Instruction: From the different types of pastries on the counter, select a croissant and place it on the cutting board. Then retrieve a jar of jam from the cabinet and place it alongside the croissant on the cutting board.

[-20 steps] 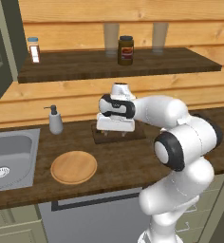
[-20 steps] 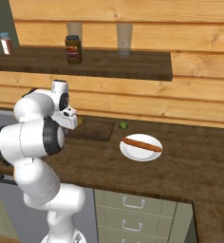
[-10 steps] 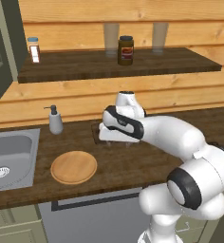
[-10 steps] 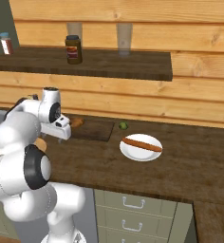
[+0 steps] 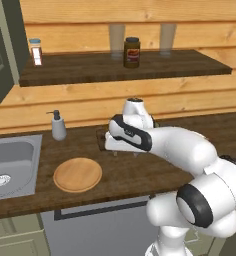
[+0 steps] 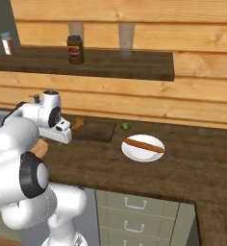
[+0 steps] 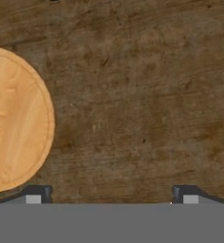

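Right base view shows the croissant [image 6: 77, 123] lying on the cutting board [image 6: 97, 130]. With its fingers spread wide and empty, the gripper [image 7: 111, 193] hangs over bare counter [image 7: 142, 85] beside that board, so the jam jar seems next, which calls for reaching to the cabinet.

We can read no text, brand, number or sign anywhere in these views. The dark jar [image 5: 132, 51] on the shelf [image 5: 115, 67] carries a yellowish label, but it is too small and blurred for us to make out any letters, and the small blue-topped jar [image 5: 36, 51] at the shelf's far end shows nothing legible either. The soap dispenser [image 5: 57, 127] by the sink likewise bears no marking we can make out
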